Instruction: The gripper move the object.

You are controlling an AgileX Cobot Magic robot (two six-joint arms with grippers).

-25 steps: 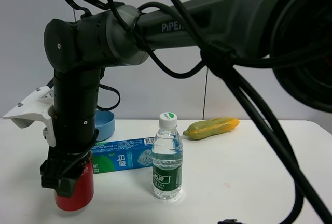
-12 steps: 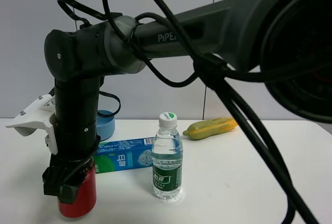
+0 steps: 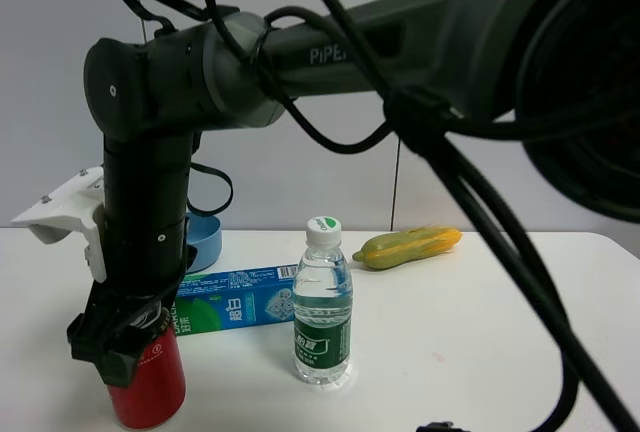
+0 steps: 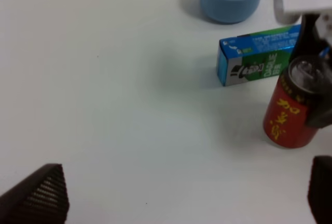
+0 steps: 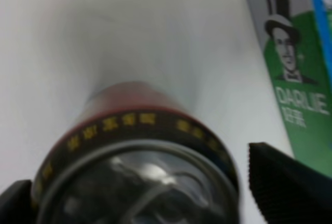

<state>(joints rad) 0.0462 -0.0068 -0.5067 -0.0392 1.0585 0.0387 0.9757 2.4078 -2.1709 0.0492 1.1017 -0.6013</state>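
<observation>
On a white table (image 3: 480, 332), the red can (image 3: 150, 384) stood upright near a toothpaste box (image 3: 235, 297); the right gripper (image 3: 120, 342) had opened around its rim from above, one finger either side. The left gripper (image 4: 181, 193) hung wide open, empty.

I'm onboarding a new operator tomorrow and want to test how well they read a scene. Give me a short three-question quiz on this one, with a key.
1. True or false: the water bottle lies on its side.
2. Which arm's fingers flank the red can? A. the left arm's B. the right arm's C. neither arm's
3. Fill in: the bowl behind the toothpaste box is ____.

Key:
1. False; it stands upright.
2. B; the right gripper is around the can, whose top fills that wrist view.
3. Blue.
</observation>
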